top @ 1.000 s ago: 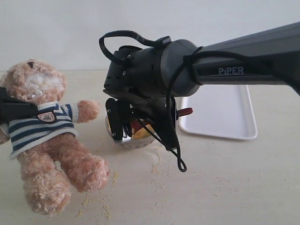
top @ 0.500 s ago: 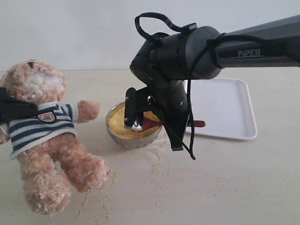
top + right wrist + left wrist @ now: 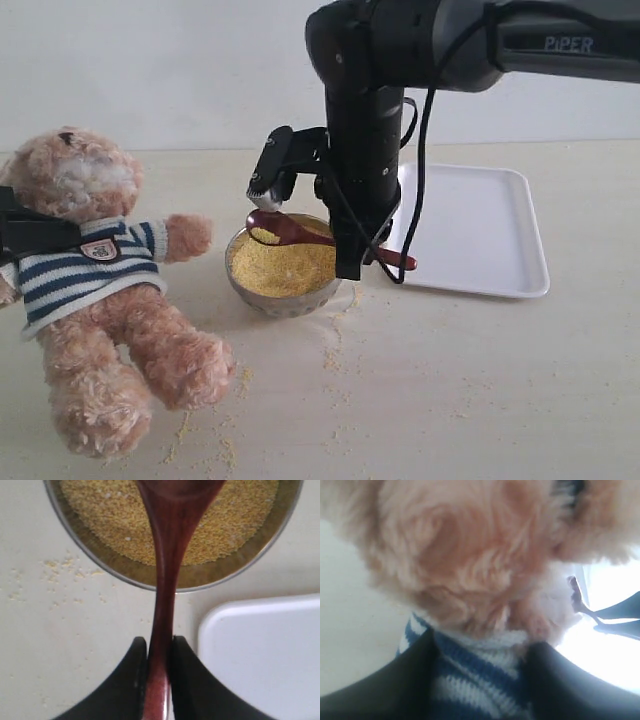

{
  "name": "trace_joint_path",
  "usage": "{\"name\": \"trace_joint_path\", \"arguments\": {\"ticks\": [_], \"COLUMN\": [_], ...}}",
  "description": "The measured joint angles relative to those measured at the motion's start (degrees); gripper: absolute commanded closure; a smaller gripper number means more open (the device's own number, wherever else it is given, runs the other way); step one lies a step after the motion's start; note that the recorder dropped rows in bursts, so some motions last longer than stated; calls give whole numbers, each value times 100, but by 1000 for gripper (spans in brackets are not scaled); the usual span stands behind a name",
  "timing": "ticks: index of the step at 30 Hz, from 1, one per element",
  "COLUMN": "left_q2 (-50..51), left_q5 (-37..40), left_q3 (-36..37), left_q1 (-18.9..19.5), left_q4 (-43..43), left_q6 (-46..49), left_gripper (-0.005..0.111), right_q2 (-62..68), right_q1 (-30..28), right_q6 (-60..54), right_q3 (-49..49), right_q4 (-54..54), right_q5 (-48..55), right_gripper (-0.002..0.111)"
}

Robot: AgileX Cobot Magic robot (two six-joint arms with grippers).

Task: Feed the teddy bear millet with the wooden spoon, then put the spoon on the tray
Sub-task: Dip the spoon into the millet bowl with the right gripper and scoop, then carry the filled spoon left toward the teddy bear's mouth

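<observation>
The teddy bear sits at the left in its striped shirt, facing the outside camera. My left gripper is shut on its shirt just below the furry head, one dark finger on each side. The millet fills a round metal bowl in the middle. Above the bowl, my right gripper is shut on the thin handle of the wooden spoon. The spoon's round end points toward the bear and carries some yellow grains. In the right wrist view, the spoon runs from my gripper out over the millet.
The white tray lies right of the bowl, its corner close beside my right gripper. Loose millet crumbs are scattered on the beige table in front of the bowl and near the bear's legs.
The right arm has lifted and turned upright. The spoon has come up out of the millet and now hangs above the bowl. The bear and the left gripper have not moved.
</observation>
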Motion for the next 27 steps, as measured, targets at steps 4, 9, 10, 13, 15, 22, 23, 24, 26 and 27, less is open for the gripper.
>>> {"name": "trace_joint_path", "arguments": {"ticks": [4, 9, 10, 13, 15, 22, 23, 24, 26, 27], "left_q2": [0, 0, 0, 0, 0, -10, 2, 10, 10, 10], "left_q5": [10, 183, 308, 760, 1039, 1098, 1098, 1098, 1164, 1185], "left_q3": [0, 0, 0, -4, 26, 863, 919, 998, 1011, 1011], "left_q1": [0, 0, 0, 0, 0, 0, 0, 0, 0, 0], "left_q4": [92, 278, 343, 587, 731, 1088, 1099, 1099, 999, 957], "left_q6": [0, -38, -113, -429, -684, -1235, -1236, -1259, -1259, -1270], "left_gripper": [102, 102, 102, 102, 102, 102, 102, 102, 102, 102], "right_q2": [0, 0, 0, 0, -23, -501, -568, -681, -777, -808], "right_q1": [-172, -359, -385, -398, -398, -398, -398, -398, -344, -314], "right_q6": [-111, -137, -118, 70, 280, 822, 881, 1010, 1119, 1144], "right_q3": [-14, -23, -23, -23, -23, -23, -23, -23, -23, -23], "right_q4": [522, 1024, 1164, 1341, 1384, 1649, 1729, 1850, 1898, 1898], "right_q5": [135, 157, 157, 157, 157, 157, 168, 168, 168, 168], "right_gripper": [108, 108, 108, 108, 108, 108, 108, 108, 108, 108]}}
